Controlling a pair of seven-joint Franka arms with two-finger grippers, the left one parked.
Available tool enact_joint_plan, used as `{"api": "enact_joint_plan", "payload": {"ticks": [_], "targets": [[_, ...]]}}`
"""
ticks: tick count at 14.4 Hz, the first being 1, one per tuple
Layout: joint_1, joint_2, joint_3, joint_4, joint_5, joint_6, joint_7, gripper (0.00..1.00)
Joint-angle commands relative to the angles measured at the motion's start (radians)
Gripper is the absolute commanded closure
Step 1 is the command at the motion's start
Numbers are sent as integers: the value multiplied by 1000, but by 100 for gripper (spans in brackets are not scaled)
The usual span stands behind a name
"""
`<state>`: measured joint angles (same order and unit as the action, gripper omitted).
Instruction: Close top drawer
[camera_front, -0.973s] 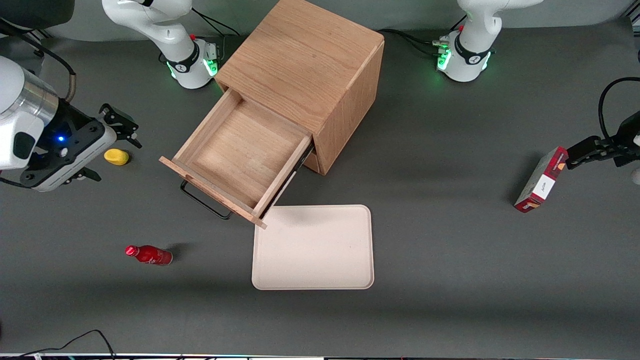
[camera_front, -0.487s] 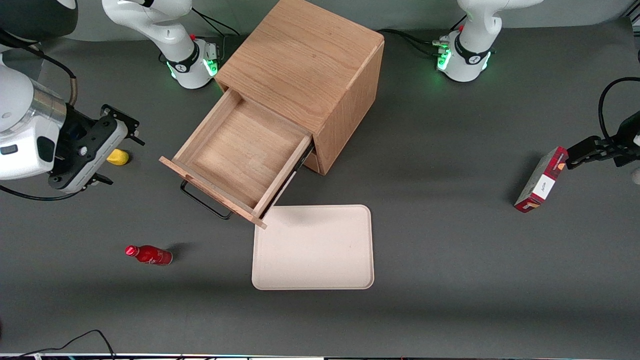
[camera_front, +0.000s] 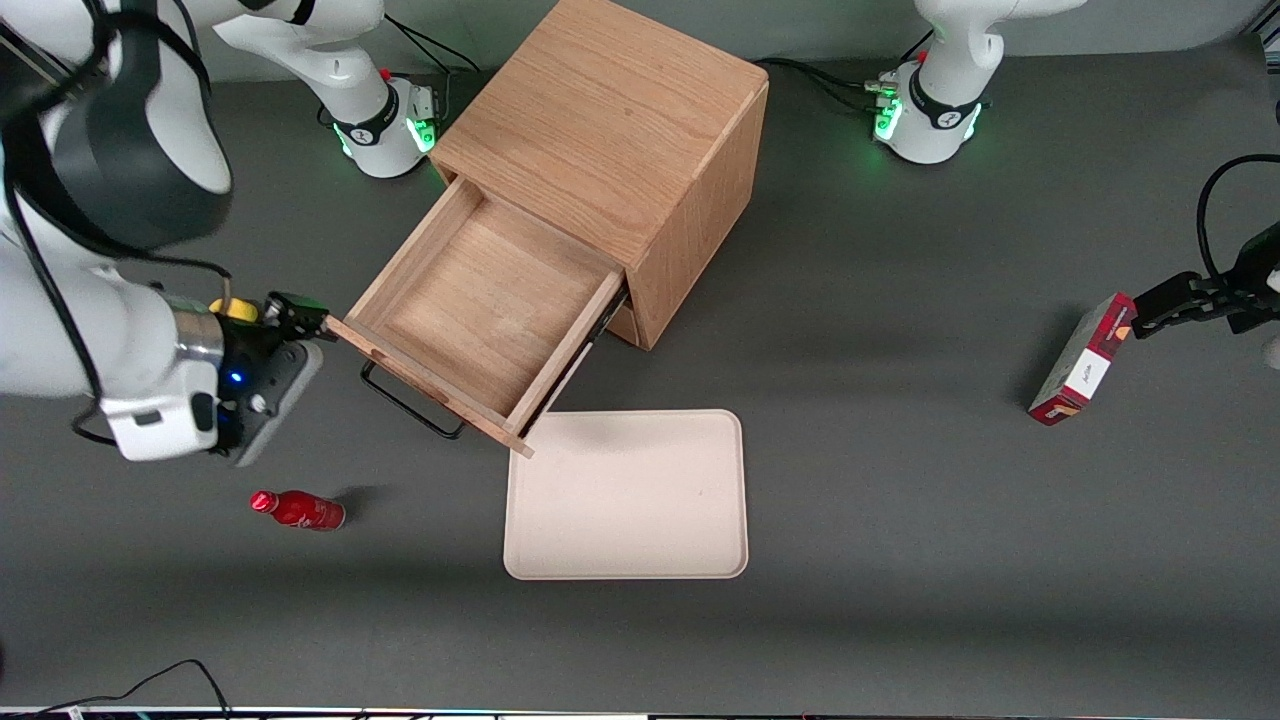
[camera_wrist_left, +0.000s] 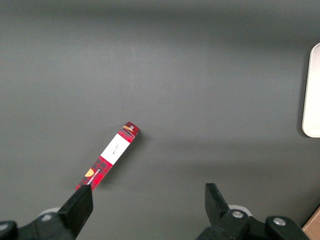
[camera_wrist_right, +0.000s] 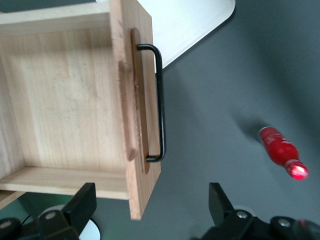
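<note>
The wooden cabinet (camera_front: 610, 120) stands at the middle of the table. Its top drawer (camera_front: 480, 300) is pulled far out and is empty inside. The flat wood front (camera_front: 430, 385) faces the front camera at a slant, with the black wire handle (camera_front: 410, 405) on it. My right gripper (camera_front: 292, 325) is open at the working-arm end of that front. In the right wrist view the drawer front (camera_wrist_right: 142, 125) and its handle (camera_wrist_right: 159, 100) show, and the front's end corner lies between the spread fingers of the gripper (camera_wrist_right: 152, 210), apart from both.
A cream tray (camera_front: 627, 495) lies nearer the front camera than the drawer. A red bottle (camera_front: 298, 510) lies near my gripper; it also shows in the right wrist view (camera_wrist_right: 281, 155). A yellow object (camera_front: 232, 308) peeks out beside the wrist. A red box (camera_front: 1085, 358) lies toward the parked arm's end.
My right arm has swung in from the table's end toward the drawer and turned its wrist. The gripper now sits at the end corner of the drawer front. The drawer has not moved.
</note>
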<state>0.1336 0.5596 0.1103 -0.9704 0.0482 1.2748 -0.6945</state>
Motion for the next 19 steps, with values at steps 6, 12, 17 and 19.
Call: {"api": "enact_joint_plan", "payload": {"ticks": [6, 12, 17, 19], "targets": [[-8, 109, -4, 18, 48, 60, 24, 0], [-14, 125, -6, -36, 94, 119, 56, 0], [-15, 137, -6, -91, 107, 176, 61, 0], [-29, 132, -14, -111, 156, 176, 61, 0]]}}
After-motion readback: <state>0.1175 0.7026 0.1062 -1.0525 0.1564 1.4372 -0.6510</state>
